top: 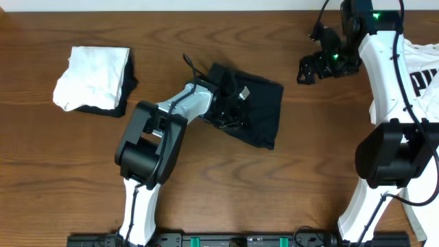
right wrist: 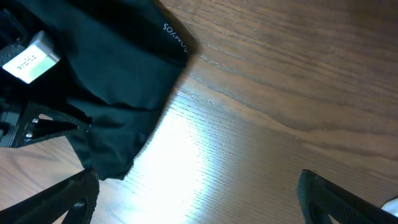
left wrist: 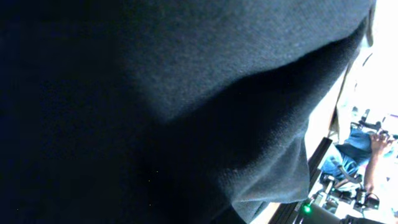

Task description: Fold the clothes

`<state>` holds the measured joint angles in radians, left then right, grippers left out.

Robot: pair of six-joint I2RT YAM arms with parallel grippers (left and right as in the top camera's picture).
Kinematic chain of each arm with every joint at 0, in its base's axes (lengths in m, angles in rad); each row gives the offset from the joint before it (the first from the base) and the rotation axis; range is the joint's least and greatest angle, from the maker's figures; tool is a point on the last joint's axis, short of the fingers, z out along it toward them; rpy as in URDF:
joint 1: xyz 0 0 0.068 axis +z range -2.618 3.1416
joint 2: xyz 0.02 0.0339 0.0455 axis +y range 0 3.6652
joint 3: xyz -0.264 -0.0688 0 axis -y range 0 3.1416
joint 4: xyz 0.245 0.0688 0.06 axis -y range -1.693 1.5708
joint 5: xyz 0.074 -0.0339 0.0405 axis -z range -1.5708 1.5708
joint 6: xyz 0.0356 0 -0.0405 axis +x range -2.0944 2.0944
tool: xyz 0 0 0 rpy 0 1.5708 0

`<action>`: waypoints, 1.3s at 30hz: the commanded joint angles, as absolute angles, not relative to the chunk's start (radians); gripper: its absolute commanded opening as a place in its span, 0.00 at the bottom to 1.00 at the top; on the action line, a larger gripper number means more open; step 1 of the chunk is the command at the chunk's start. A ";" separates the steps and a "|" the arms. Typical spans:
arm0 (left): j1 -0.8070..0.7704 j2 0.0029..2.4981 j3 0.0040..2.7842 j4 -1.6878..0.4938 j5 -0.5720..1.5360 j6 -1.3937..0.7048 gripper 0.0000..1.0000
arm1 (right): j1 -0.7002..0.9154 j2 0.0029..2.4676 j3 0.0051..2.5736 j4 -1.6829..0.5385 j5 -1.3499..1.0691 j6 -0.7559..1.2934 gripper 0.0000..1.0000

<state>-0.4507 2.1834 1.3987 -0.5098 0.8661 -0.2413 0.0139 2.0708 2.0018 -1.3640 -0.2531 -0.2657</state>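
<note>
A folded black garment (top: 260,116) lies at the table's middle. My left gripper (top: 230,103) sits on its left part, and black fabric (left wrist: 155,93) fills the left wrist view and hides the fingers. The gripper is shut on that fabric. My right gripper (top: 315,68) hovers open over bare wood to the right of the garment. In the right wrist view its fingertips (right wrist: 68,199) stand wide apart with nothing between them, and the black garment (right wrist: 106,74) lies at the upper left. A white T-shirt (top: 425,75) with black lettering lies at the far right, partly behind the right arm.
A folded pile (top: 92,79), white cloth over black cloth, rests at the far left. The right arm's base (top: 302,239) stands at the front right and the left arm's base (top: 147,144) at the front left. A dark rail (top: 233,240) runs along the front edge.
</note>
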 commanded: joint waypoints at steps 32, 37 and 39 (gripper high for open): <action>-0.648 2.185 1.402 -0.435 0.695 -0.221 0.07 | 0.013 2.071 2.004 -1.361 -0.250 -0.263 0.99; -0.650 2.219 1.400 -0.436 0.643 -0.221 0.06 | 0.014 2.071 2.004 -1.361 -0.250 -0.263 0.99; -0.651 2.206 1.402 -0.435 0.656 -0.221 0.06 | 0.014 2.071 2.004 -1.361 -0.250 -0.263 0.99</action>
<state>-0.6510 2.1807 1.4033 -0.4328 0.7528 -0.2348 0.0143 2.0708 2.0018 -1.3636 -0.2531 -0.2657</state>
